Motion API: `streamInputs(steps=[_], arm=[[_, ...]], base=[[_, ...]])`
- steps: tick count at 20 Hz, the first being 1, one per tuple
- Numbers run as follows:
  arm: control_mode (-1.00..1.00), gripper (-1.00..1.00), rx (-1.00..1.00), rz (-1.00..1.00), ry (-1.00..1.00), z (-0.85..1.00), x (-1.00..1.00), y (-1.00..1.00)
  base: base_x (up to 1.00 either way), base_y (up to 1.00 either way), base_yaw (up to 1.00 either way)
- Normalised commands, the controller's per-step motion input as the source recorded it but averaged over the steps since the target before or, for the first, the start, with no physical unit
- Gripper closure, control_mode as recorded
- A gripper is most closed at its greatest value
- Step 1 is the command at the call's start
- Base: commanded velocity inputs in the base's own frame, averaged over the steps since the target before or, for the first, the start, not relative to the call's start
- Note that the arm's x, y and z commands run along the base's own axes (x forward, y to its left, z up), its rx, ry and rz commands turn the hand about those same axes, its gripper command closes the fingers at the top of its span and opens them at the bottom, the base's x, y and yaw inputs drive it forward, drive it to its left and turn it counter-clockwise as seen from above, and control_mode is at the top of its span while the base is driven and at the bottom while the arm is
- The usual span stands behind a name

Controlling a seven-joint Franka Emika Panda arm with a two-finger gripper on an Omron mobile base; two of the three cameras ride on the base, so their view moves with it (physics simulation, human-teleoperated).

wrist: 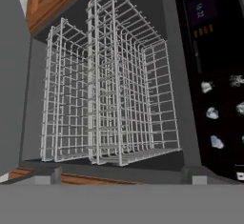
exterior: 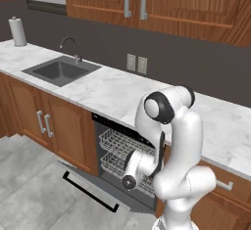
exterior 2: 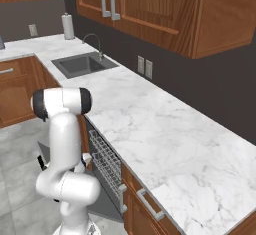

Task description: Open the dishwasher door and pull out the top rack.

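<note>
The dishwasher door (exterior: 81,182) hangs open, tipped down toward the floor, with its black bar handle (exterior: 90,195) at the outer edge. Inside the tub the top rack (exterior: 113,141), a white wire basket, sits above the lower rack (exterior: 116,164). From the right base view the top rack (exterior 2: 105,154) shows edge-on under the counter. The hand view is rolled sideways: the lower rack (wrist: 66,92) is on the left, the top rack (wrist: 131,89) beside it, and the door's black control strip (wrist: 209,51) on the right. My gripper (wrist: 123,178) is open, low in front of the racks, touching nothing.
A marble counter (exterior: 117,89) runs over the dishwasher, with a sink (exterior: 61,70) and faucet to the left. Brown cabinet doors (exterior: 54,124) flank the opening on the left and a drawer (exterior: 228,185) on the right. Grey tile floor (exterior: 29,190) lies before the door.
</note>
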Motion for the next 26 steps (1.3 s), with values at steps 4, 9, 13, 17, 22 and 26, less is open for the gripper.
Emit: streamInputs(steps=[4,9,13,17,22,26], arm=[[-1.0,-1.0,0.0,0.0,-0.02,0.0,0.22,0.0],[-1.0,-1.0,0.0,0.0,0.0,0.03,0.38,0.0],[-1.0,-1.0,0.0,0.0,0.0,0.01,0.44,0.0],[-1.0,-1.0,0.0,0.0,0.0,0.0,0.42,0.0],[-1.0,-1.0,0.0,0.0,0.0,-0.02,0.4,0.0],[-1.0,-1.0,0.0,0.0,0.0,-0.11,0.37,0.0]], base=[[0.0,0.0,0.0],[0.0,0.0,0.0],[0.0,0.0,0.0],[0.0,0.0,0.0],[0.0,0.0,0.0],[0.0,0.0,0.0]])
